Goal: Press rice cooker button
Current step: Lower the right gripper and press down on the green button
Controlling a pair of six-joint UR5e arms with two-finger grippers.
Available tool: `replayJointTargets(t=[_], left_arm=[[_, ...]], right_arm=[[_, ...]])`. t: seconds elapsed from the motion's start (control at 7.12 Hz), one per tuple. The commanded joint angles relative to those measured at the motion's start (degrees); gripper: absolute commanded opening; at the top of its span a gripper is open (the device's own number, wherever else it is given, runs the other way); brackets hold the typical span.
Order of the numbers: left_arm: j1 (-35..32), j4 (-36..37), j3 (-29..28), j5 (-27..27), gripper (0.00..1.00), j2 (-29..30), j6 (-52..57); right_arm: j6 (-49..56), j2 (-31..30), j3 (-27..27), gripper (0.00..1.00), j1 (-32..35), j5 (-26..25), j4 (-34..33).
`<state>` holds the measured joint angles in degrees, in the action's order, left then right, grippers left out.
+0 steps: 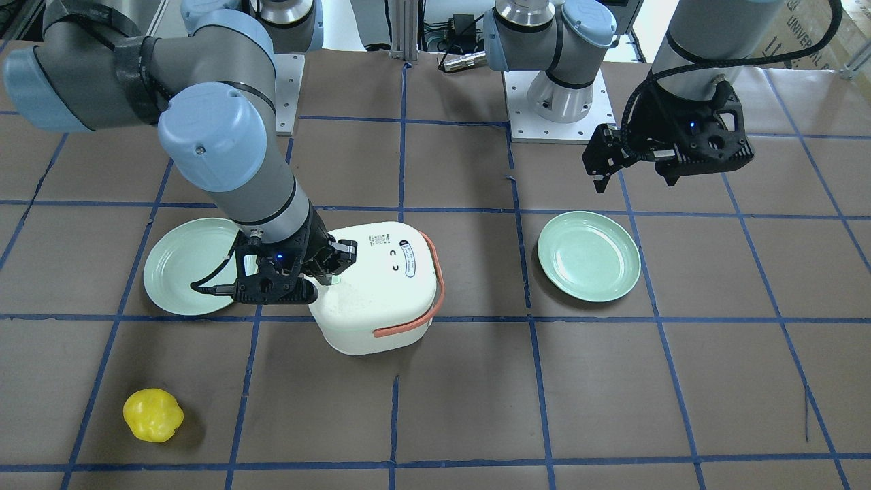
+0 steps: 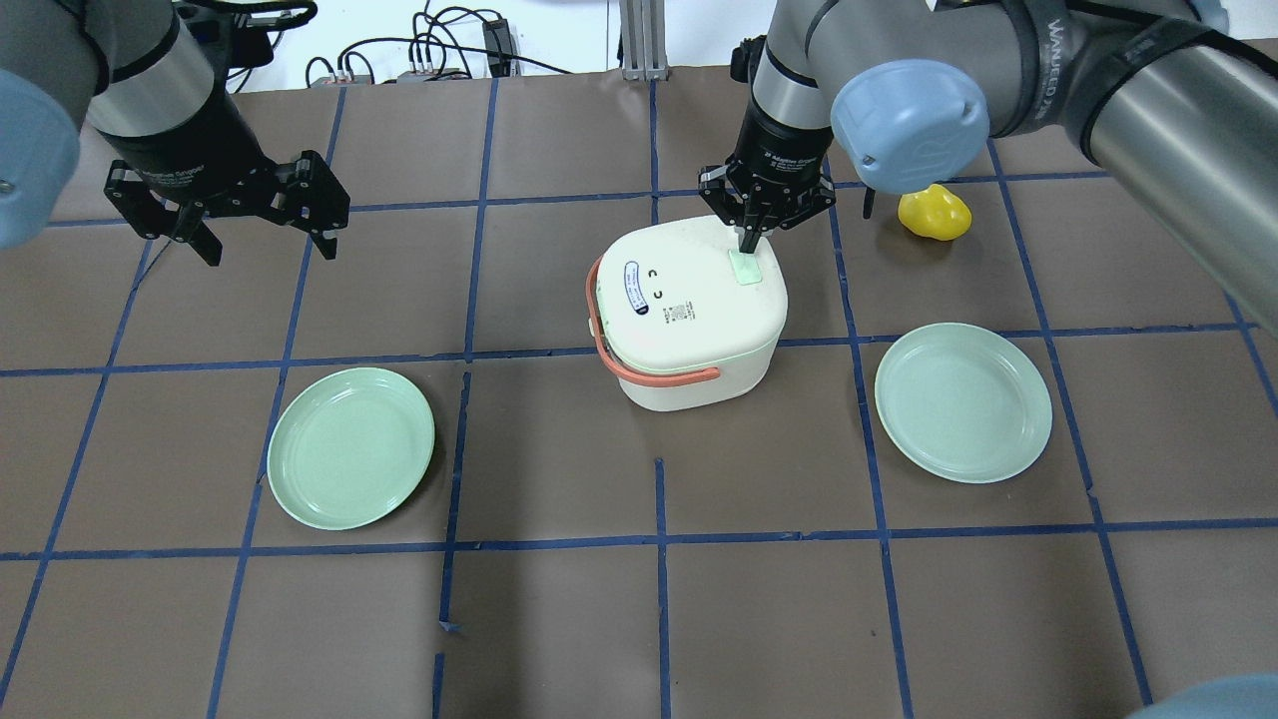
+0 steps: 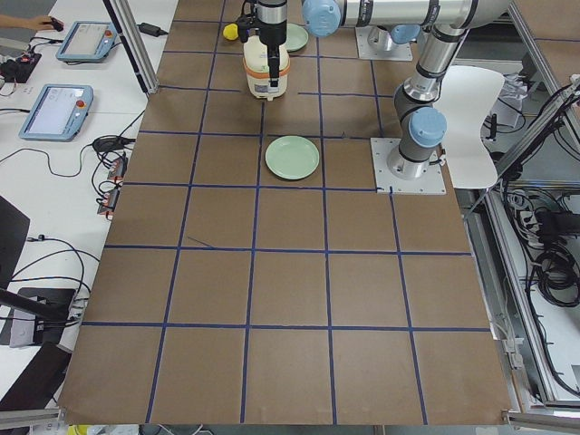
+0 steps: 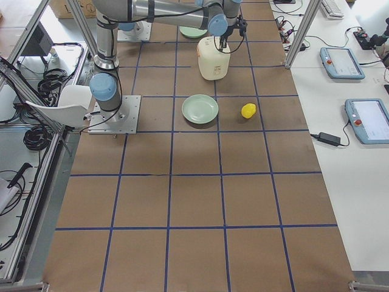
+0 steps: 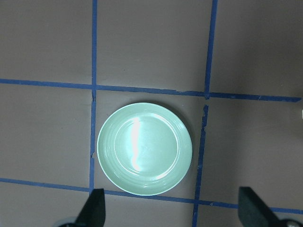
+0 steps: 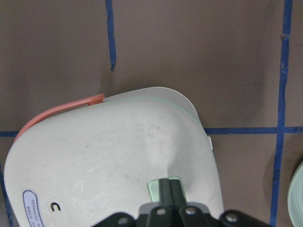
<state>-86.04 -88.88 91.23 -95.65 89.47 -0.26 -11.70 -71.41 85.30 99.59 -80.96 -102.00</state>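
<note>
Two claws are in view. Your right claw [image 2: 751,238] is clenched, its fingers pinched together, with the tips down on the pale green button [image 2: 746,270] near the lid's edge of the rice cooker [image 2: 689,310]. The cooker sits lid-closed mid-table [image 2: 559,619], between two green plates [image 2: 351,447] [image 2: 963,401]. Your left claw [image 2: 265,238] hangs released, spread wide and holding nothing, well apart from the cooker.

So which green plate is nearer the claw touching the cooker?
The plate on the robot's right; the other plate lies beyond the rice cooker, on the left claw's side.
</note>
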Motion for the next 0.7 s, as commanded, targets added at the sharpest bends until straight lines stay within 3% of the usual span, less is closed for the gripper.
replayJointTargets(t=[0.0, 0.56], left_arm=[[0.00, 0.02, 0.00, 0.03, 1.00, 0.00, 0.00], [0.00, 0.02, 0.00, -0.06, 1.00, 0.00, 0.00]], right_arm=[[-0.34, 0.04, 0.74, 0.12, 0.16, 0.10, 0.05], [-0.43, 0.04, 1.71, 0.12, 0.16, -0.08, -0.74]])
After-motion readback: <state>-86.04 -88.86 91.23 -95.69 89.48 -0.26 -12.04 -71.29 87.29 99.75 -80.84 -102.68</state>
